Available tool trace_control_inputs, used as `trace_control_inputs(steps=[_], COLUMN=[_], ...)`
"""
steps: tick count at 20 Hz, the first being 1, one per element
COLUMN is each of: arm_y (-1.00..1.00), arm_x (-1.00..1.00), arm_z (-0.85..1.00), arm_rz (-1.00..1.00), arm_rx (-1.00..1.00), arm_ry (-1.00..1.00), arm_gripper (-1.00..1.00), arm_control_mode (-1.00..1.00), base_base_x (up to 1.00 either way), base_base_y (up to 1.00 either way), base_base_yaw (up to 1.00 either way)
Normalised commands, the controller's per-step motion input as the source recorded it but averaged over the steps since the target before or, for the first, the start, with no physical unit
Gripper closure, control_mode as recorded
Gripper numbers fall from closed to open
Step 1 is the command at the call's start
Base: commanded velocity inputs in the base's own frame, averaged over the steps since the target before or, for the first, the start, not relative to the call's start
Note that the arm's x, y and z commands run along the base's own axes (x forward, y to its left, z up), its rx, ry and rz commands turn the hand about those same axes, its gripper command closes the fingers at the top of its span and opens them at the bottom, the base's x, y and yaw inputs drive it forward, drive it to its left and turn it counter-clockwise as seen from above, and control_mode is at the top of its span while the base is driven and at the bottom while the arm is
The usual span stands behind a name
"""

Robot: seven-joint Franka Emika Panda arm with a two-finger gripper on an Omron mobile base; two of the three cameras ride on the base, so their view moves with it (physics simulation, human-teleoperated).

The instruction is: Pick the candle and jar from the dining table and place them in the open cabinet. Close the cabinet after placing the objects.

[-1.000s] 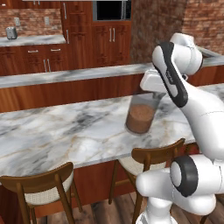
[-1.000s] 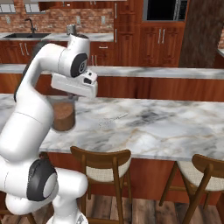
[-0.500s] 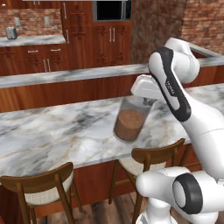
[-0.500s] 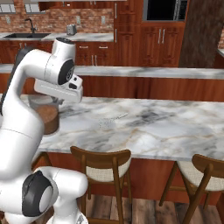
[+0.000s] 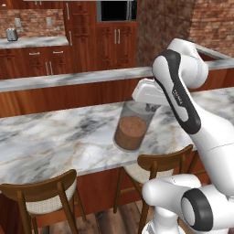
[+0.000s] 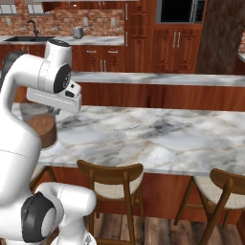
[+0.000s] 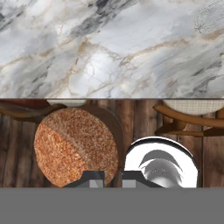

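Red brick wall (image 5: 32, 22) at 11 o'clock behind a marble worktop (image 5: 32, 42) with a silver toaster (image 5: 12, 34). Reddish wood cupboards (image 5: 114, 43) and a dark oven (image 5: 116, 10) at 12. Wooden stools (image 5: 43, 196) at 6 on plank floor (image 6: 158, 229). Black sink (image 6: 33, 38) at 10.

Clear jar (image 5: 131, 128) with brown grains; white-and-grey veined dining table (image 5: 55, 137), reddish sides.
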Motion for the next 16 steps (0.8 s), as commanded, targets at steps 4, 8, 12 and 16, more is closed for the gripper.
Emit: trace_control_inputs(steps=[4,8,12,16], arm_y=[-0.09,-0.08,0.0,0.0], arm_x=[-0.39,-0.47,-0.53,-0.23], arm_z=[0.24,0.16,0.05,0.08], arm_rz=[0.0,0.0,0.01,0.0], arm_rx=[0.01,0.01,0.0,0.0], arm_ry=[0.0,0.0,-0.03,-0.02], arm_gripper=[1.0,1.0,1.0,1.0], arm_control_mode=[-1.0,-1.0,-1.0,-1.0], base_base_x=[0.0,0.0,0.0,0.0], base_base_y=[0.0,0.0,0.0,0.0], base_base_yaw=[0.0,0.0,0.0,0.0])
